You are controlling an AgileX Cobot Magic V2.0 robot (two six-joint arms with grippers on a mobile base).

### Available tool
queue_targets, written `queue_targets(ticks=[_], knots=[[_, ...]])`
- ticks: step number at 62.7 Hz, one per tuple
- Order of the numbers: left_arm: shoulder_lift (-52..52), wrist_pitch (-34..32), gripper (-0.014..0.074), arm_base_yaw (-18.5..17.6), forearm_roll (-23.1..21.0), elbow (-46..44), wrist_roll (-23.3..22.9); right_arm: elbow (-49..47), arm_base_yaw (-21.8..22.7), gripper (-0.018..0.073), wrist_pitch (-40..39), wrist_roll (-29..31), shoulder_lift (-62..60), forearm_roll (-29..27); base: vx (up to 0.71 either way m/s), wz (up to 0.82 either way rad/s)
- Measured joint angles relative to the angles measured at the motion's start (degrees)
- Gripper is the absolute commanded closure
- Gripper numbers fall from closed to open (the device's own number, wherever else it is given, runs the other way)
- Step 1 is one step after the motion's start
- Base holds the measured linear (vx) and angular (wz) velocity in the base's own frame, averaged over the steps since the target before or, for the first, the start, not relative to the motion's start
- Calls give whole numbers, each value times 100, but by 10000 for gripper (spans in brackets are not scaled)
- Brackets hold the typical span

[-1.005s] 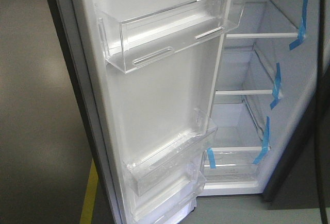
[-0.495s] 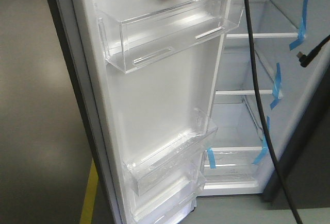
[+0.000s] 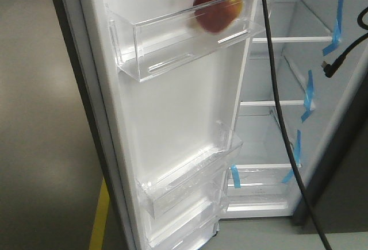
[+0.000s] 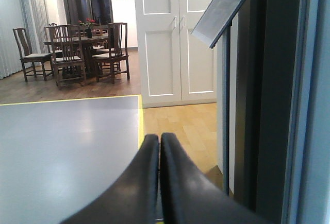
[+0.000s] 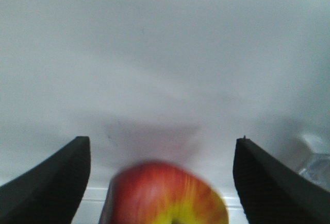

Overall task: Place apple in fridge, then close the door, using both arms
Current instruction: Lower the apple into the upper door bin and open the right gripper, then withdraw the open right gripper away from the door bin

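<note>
Well, one apple (image 3: 215, 11) shows, blurred, through the clear front of the top bin (image 3: 167, 40), the highest of three on the open door (image 3: 172, 106). Just above it, the right gripper (image 5: 162, 147) has its two fingers spread wide, gripping nothing. The left gripper (image 4: 159, 144) is pressed closed and empty. Inside the fridge (image 3: 339, 77) I count three shelves (image 3: 287, 39).

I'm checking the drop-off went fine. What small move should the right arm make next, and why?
Probably raise the right end effector straight up, out of the top door bin. Its fingers stand wide open, and the apple sits blurred inside that bin, apart from both fingers, so it looks released. Clearing the door lets it be closed.
</note>
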State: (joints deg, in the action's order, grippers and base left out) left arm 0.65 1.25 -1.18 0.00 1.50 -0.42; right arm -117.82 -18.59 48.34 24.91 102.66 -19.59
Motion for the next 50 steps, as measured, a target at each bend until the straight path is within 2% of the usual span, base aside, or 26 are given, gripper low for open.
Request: queue_targets(ticks=[14,27,35,50], knots=[[0,0,603,0,0,0,0,-6,0,-14,98,-212,-227,59,0,0],[0,0,603,0,0,0,0,250,-6,52,324,-259,-960,-20,0,0],[0,0,603,0,0,0,0,1113,-22,79,236,-217,-1661,-181,0,0],[0,0,603,0,0,0,0,3444,-38,87,-464,-4,-3168,-508,0,0]])
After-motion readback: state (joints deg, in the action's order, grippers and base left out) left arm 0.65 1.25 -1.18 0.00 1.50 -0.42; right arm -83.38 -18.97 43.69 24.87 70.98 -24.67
